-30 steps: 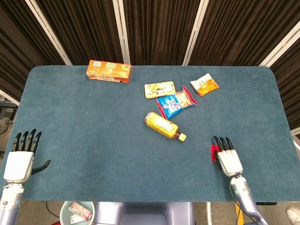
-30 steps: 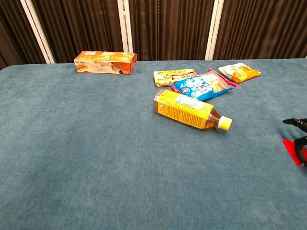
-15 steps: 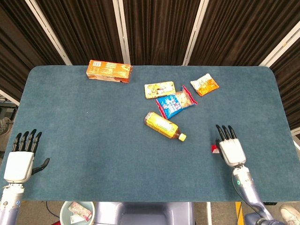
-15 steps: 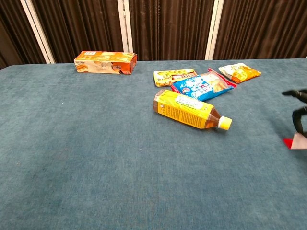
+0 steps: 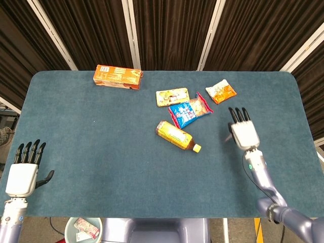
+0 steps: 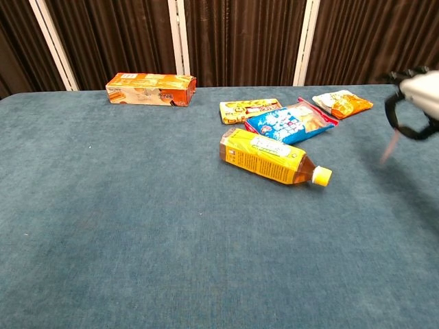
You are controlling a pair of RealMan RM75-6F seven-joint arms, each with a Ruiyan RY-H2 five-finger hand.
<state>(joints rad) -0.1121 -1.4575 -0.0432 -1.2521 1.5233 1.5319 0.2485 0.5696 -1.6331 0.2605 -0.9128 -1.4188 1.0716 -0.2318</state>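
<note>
Red packet [image 6: 388,149], blurred, hangs above the desk [image 5: 101,142] at its right side, apparently pinched by the right hand [image 5: 244,134] so that it dangles free. The left hand [image 5: 22,177] hovers empty at the near left edge, fingers extended. An orange box [image 5: 117,77] lies far back. The bottle [image 5: 177,136] and snack packets [image 5: 183,114] lie left of the right hand, none in its way.

Head view: high above the near edge, looking steeply down on the whole table [image 5: 76,126]. Chest view: low, near the tabletop, facing across it toward the curtains [image 6: 240,34]. Shared by both: bottle [image 5: 176,136], box [image 5: 117,76], snack packets [image 5: 190,106], right hand [image 5: 243,133].
</note>
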